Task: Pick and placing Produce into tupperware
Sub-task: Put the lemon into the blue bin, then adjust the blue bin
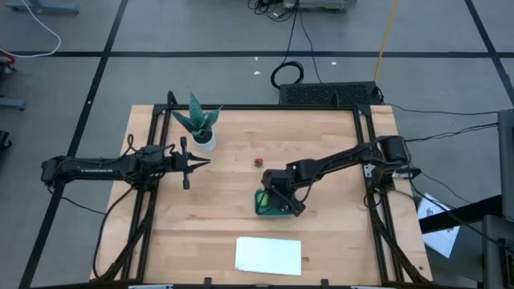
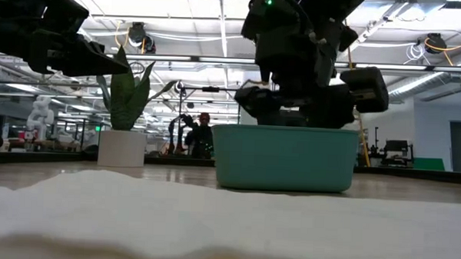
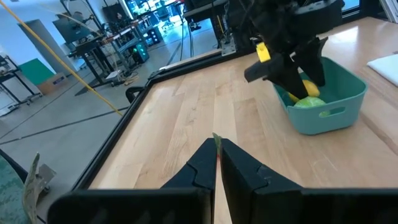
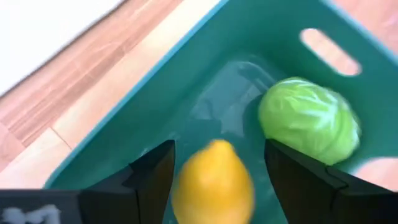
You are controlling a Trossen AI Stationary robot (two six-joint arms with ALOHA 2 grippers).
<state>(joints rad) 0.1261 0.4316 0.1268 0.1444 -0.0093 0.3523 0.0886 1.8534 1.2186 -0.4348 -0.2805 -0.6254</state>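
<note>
Tub point(image 1: 265, 205): teal, at centre of the frame on the bench point(image 1: 225, 217); lemon point(image 4: 212, 182) and green cabbage point(image 4: 309, 120) are held inside. Red piece point(image 1: 259, 161): on bare wood, above the tub. Right hand point(image 4: 214, 171): over the tub, fingers apart around the lemon. Left hand point(image 1: 206, 163): upper left, fingers together, empty.

A light wooden desk point(image 1: 217, 209) carries a spiky green potted plant point(image 1: 198, 122) in a white pot near its far left corner. A flat white rectangular sheet point(image 1: 268, 255) lies near the front edge. Black cables point(image 1: 289, 74) coil on the grey floor behind the desk. A person point(image 2: 203, 135) stands far off in the room.
</note>
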